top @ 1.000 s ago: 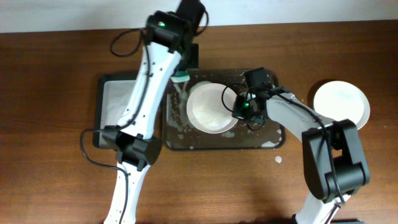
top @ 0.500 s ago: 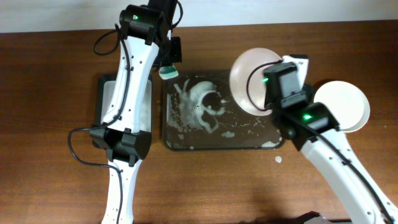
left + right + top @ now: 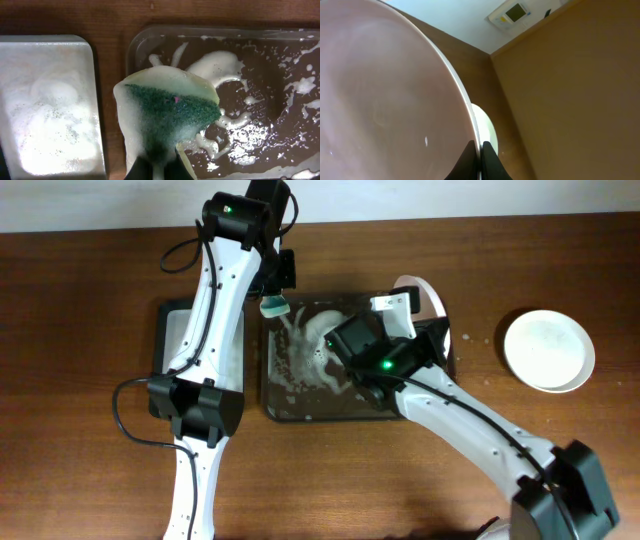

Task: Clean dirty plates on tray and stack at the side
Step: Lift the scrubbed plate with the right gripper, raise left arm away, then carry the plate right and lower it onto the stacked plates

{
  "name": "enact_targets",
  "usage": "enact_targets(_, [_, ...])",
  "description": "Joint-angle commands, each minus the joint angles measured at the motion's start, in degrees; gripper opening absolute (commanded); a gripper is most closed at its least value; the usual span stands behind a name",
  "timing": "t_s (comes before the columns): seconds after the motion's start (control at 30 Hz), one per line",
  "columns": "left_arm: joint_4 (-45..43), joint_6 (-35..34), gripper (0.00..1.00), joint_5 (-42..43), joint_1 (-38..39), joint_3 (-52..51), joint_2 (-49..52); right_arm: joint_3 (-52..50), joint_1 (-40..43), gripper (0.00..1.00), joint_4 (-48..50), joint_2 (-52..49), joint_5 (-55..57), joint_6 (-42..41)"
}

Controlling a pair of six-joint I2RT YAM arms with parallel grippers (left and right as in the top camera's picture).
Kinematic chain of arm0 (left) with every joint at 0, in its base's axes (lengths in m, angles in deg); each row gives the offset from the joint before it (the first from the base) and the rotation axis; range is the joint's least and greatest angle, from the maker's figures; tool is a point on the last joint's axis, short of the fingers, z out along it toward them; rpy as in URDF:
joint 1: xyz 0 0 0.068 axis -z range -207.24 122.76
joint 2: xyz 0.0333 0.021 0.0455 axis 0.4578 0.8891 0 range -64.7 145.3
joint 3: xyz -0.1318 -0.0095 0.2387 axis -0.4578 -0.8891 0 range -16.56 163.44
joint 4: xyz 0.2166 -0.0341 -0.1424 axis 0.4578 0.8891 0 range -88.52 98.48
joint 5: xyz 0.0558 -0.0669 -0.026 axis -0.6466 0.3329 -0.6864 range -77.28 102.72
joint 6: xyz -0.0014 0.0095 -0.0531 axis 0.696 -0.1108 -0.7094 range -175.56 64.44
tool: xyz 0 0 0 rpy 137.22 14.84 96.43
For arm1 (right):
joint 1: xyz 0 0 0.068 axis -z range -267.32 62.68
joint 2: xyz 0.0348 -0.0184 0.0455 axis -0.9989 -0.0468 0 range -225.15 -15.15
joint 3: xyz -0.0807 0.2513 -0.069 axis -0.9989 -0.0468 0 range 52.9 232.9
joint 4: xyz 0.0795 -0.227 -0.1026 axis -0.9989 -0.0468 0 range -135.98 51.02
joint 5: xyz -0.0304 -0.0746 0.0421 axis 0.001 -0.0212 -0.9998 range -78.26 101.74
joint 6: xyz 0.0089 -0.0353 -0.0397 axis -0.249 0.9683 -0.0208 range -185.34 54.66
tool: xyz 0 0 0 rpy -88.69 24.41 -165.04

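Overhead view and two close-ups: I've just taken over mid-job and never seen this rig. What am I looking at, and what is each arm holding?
Two white robot arms work at a wooden table. The overhead view looks straight down; each close-up comes from a camera on one wrist. The left gripper pinches a soapy green sponge over a corner of the foamy brown tray; a smaller whitish, dark-edged tray lies beside it. The right gripper holds a plate by its rim, tilted up over the tray's right end. A second plate sits on the table further right.
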Motion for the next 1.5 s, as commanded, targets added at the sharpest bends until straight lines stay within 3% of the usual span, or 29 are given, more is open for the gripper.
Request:
enact_targets(0.0, [-0.2,0.9,0.01,0.8,0.0,-0.3,-0.4,0.2,-0.5,0.04,0.0,-0.1,4.5,-2.2])
enact_targets(0.77, [0.3,0.9,0.01,0.9,0.0,-0.3,-0.4,0.2,-0.3,0.04,-0.7,1.7,4.2,-3.8])
enact_targets(0.9, [0.3,0.9,0.01,0.9,0.0,-0.3,-0.4,0.3,1.9,0.04,-0.6,7.4,-3.3,-6.2])
enact_targets(1.03, [0.2,0.9,0.01,0.9,0.0,-0.3,-0.4,0.3,12.7,0.04,-0.6,15.3,-22.9,-6.2])
enact_targets(1.27, [0.3,0.9,0.01,0.9,0.0,-0.3,-0.4,0.2,45.7,0.04,-0.6,17.7,-61.3,-6.2])
enact_targets(1.47, [0.0,0.8,0.01,0.9,0.3,-0.3,-0.4,0.2,65.3,0.04,1.0,11.5,-73.4,-6.2])
